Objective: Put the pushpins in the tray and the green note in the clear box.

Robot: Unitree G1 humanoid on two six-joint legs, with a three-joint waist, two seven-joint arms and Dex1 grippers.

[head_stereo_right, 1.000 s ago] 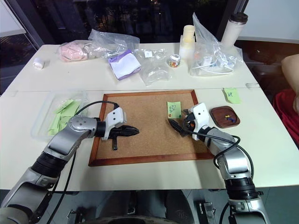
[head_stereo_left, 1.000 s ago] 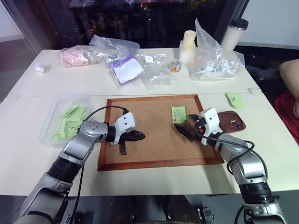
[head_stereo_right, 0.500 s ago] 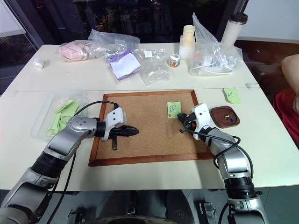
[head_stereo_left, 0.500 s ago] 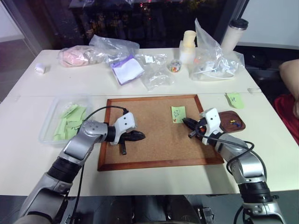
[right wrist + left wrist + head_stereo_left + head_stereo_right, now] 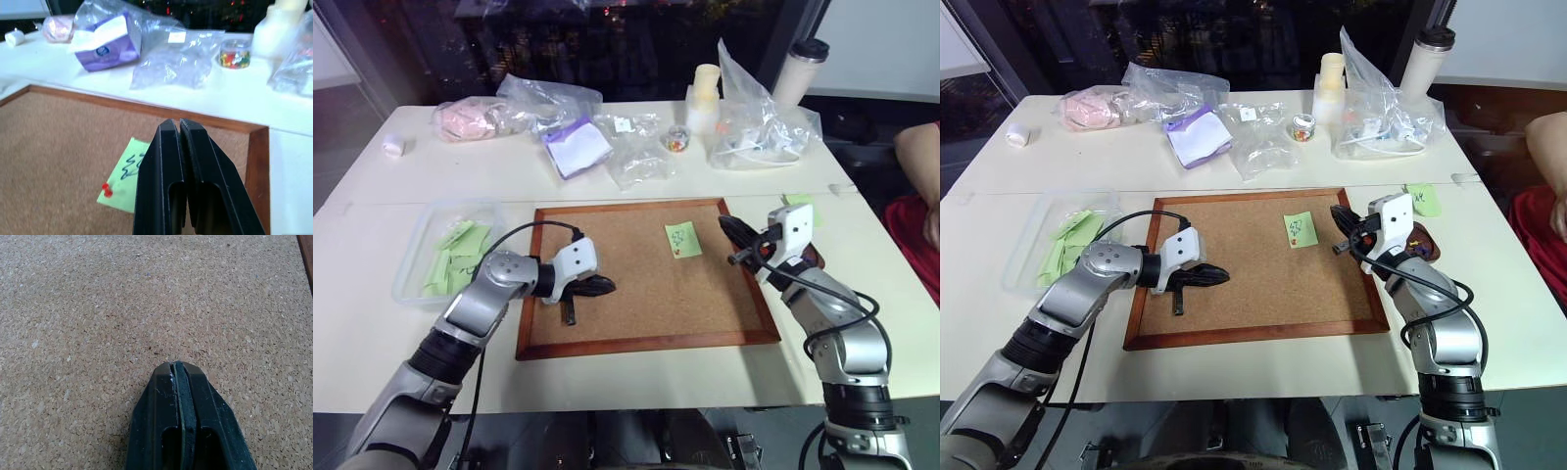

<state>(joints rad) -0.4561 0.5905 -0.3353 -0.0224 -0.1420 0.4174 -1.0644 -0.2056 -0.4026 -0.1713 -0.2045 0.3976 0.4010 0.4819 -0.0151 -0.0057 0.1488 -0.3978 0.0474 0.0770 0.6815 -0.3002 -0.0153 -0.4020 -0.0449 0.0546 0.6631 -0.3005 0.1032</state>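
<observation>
The green note (image 5: 682,238) lies on the corkboard (image 5: 636,323) with a red pushpin (image 5: 106,189) at one corner. The right gripper (image 5: 726,229) hangs just beside the note, jaws pressed together, in front of the tray (image 5: 1423,242). The left gripper (image 5: 605,286) rests low over the cork, jaws shut and empty, with the clear box (image 5: 414,257) off to the left.

Green note (image 5: 682,238): light green, dark blue scribble, one red pushpin (image 5: 105,188) at its 7 o'clock corner.
Corkboard (image 5: 636,294): speckled tan, reddish-brown frame.
Tray (image 5: 1422,242): dark reddish-brown.
Clear box (image 5: 419,257): see-through, pale green slips inside.
Claws: black.
Surface (image 5: 489,166): white.
</observation>
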